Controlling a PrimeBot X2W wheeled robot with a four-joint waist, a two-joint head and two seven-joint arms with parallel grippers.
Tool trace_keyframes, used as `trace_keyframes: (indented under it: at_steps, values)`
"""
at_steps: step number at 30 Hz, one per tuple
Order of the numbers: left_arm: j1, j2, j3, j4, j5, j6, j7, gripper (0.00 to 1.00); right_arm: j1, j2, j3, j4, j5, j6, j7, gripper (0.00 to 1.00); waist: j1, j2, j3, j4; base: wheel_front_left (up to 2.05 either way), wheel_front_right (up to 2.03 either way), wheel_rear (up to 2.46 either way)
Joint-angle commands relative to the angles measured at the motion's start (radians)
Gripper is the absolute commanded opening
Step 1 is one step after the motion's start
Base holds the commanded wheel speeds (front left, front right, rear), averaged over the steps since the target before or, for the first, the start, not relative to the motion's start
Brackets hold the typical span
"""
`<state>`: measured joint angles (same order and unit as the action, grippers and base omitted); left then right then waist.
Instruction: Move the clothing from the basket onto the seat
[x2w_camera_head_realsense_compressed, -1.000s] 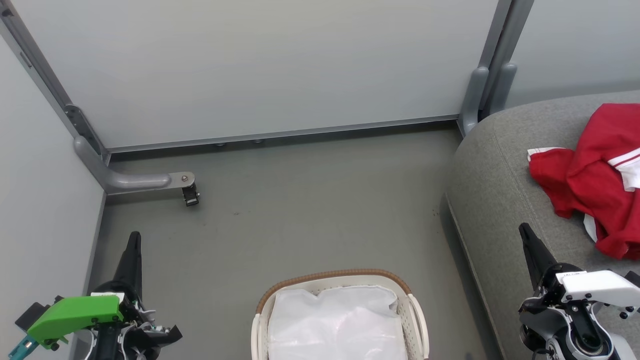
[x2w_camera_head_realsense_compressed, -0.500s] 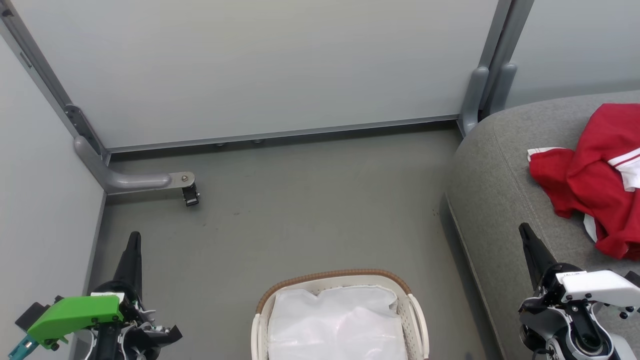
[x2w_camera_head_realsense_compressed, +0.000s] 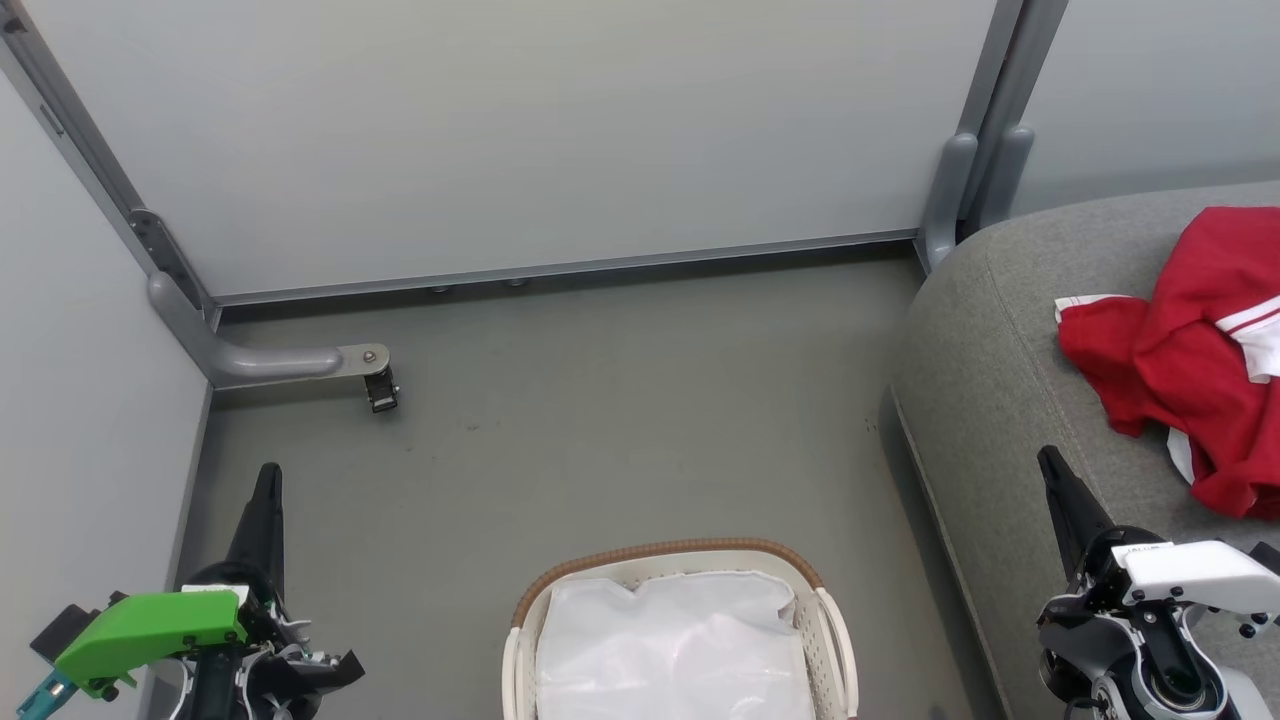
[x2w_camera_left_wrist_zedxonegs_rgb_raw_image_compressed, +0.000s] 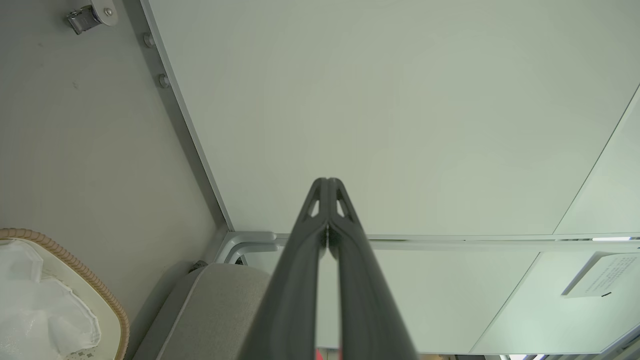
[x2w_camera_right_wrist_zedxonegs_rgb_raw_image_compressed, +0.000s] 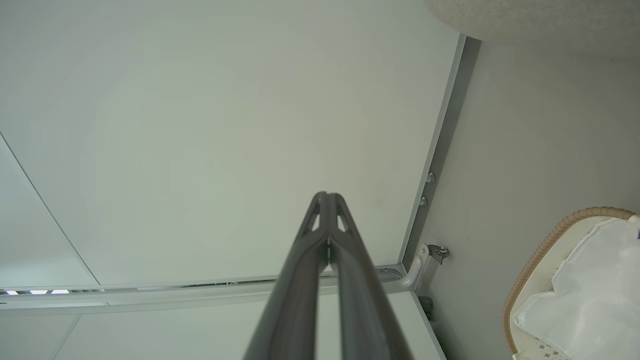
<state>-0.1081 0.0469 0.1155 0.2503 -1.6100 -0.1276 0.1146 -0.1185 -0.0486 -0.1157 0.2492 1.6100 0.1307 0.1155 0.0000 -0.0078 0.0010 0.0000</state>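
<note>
On the seat (x2w_camera_head_realsense_compressed: 1000, 400), at the right, the clothing (x2w_camera_head_realsense_compressed: 1180, 370) is seen crumpled (red, with white trim) — well apart from the basket (x2w_camera_head_realsense_compressed: 665, 552), in which a white liner (x2w_camera_head_realsense_compressed: 670, 640) is seen. The left gripper (x2w_camera_head_realsense_compressed: 268, 470) and right gripper (x2w_camera_head_realsense_compressed: 1046, 458) are held closed — nothing is gripped.

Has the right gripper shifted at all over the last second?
No. In the head view the right gripper has its tip against the same patch of the grey seat, as far from the red clothing as before.
</note>
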Motion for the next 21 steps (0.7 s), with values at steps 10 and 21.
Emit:
trace_keyframes:
  at_steps: [10,21]
  values:
    - [-0.012,0.006,0.002,-0.003,-0.004,-0.007,0.004,0.00,0.009,-0.003,-0.002,-0.002,0.003,0.000,0.002,0.00,0.0000,0.0078,0.000,0.000,0.00,0.00,0.00]
    - [-0.012,0.006,0.002,-0.003,-0.004,-0.007,0.004,0.00,0.009,-0.003,-0.002,-0.002,0.003,0.000,0.002,0.00,0.0000,0.0078,0.000,0.000,0.00,0.00,0.00]
